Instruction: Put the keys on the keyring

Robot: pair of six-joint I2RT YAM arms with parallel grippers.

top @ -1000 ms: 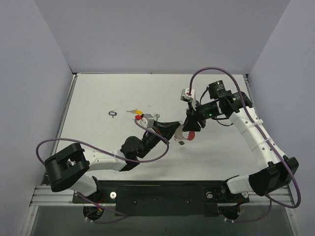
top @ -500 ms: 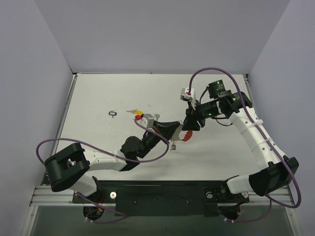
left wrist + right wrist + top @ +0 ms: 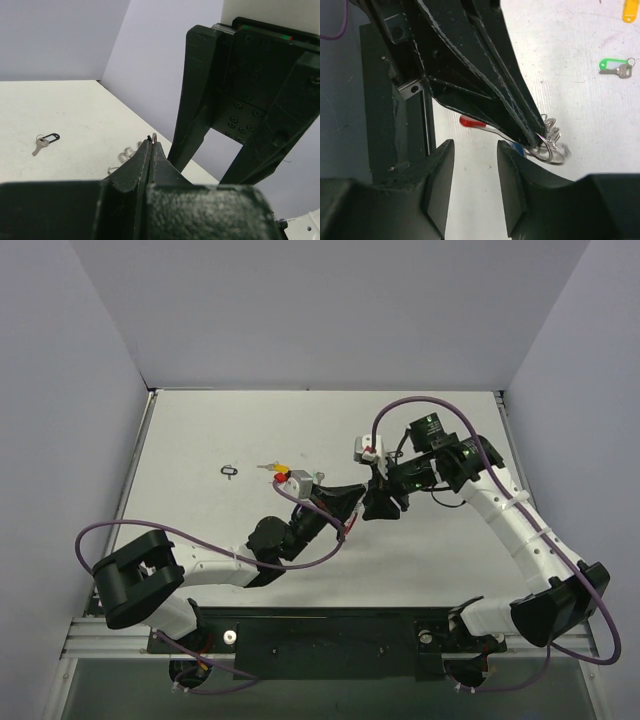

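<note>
Left tool (image 3: 151,145) pinches the keyring (image 3: 548,150) over the bench (image 3: 200,430), jaws tight. Right tool (image 3: 474,146) sits half open and empty just beside it. Green-tagged key (image 3: 615,67), yellow-tagged key (image 3: 277,467) and black-tagged key (image 3: 45,140) lie loose on the bench.

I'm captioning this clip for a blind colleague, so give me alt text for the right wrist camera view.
The left gripper, shut, pinches the silver keyring close to the open right gripper. A green-tagged key lies on the white table behind.
</note>
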